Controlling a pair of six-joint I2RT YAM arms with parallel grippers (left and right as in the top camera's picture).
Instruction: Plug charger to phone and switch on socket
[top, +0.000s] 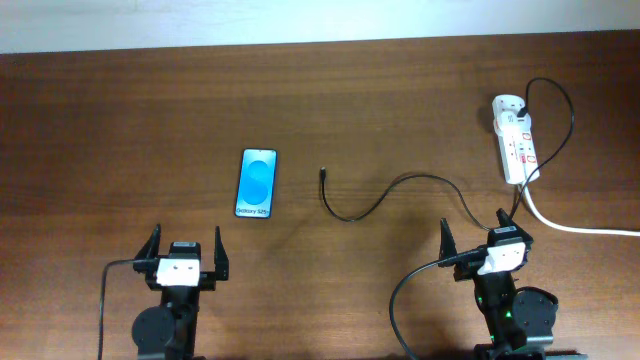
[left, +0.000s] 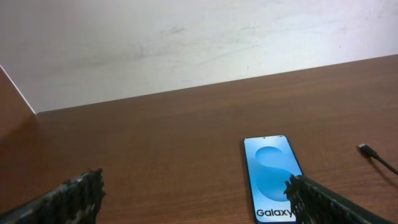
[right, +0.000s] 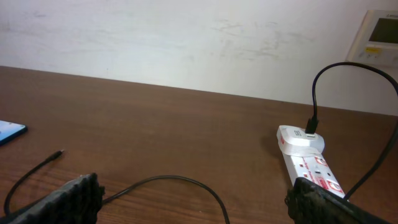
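The phone (top: 257, 183) lies flat on the table with its blue screen up, left of centre. It also shows in the left wrist view (left: 270, 176). The charger cable (top: 400, 186) curves across the table from the socket (top: 516, 138) at the far right. Its connector tip (top: 323, 173) lies free, right of the phone. The tip also shows in the left wrist view (left: 365, 149) and the right wrist view (right: 60, 152). The socket also shows in the right wrist view (right: 306, 158). My left gripper (top: 184, 245) is open and empty, near the front edge below the phone. My right gripper (top: 474, 233) is open and empty, in front of the socket.
A thick white cord (top: 570, 224) runs from the socket to the right edge of the table. The wooden table (top: 120, 130) ends at a white wall at the back. A white wall panel (right: 379, 34) shows at the upper right of the right wrist view.
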